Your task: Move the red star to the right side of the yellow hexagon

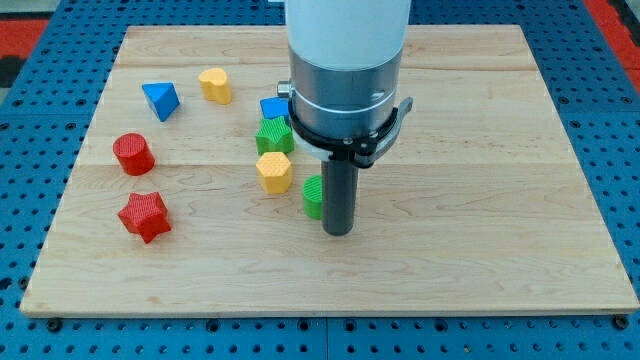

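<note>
The red star [144,216] lies near the view's left, toward the bottom of the wooden board [480,250]. The yellow hexagon [274,171] sits near the board's middle, well to the star's right. My tip [338,232] rests on the board to the lower right of the hexagon, touching or just beside a green block [313,197] that the rod partly hides. The tip is far to the right of the red star.
A red cylinder [133,154] stands above the star. A blue triangle block [160,100] and a yellow block [215,86] lie at upper left. A green block [274,136] and a blue block [273,107] sit above the hexagon. The arm's body hides the board's top middle.
</note>
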You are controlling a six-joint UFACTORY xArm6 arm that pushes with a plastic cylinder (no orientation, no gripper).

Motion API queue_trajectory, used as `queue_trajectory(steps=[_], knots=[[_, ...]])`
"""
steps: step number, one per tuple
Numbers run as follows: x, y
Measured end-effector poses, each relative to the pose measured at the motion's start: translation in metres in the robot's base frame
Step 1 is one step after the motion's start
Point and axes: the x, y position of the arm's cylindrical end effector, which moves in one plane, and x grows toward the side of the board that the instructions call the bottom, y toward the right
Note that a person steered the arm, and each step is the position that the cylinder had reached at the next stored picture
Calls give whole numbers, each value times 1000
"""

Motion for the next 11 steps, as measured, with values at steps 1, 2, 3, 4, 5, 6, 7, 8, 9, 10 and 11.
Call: queue_trajectory(steps=[1,2,3,4,5,6,7,8,9,10,11], knots=[[-13,-1],[17,17],[79,-86],[80,-233],[30,-228],[8,-262],[0,-217],[4,-119],[42,-150],[27,-132],[-3,-156]])
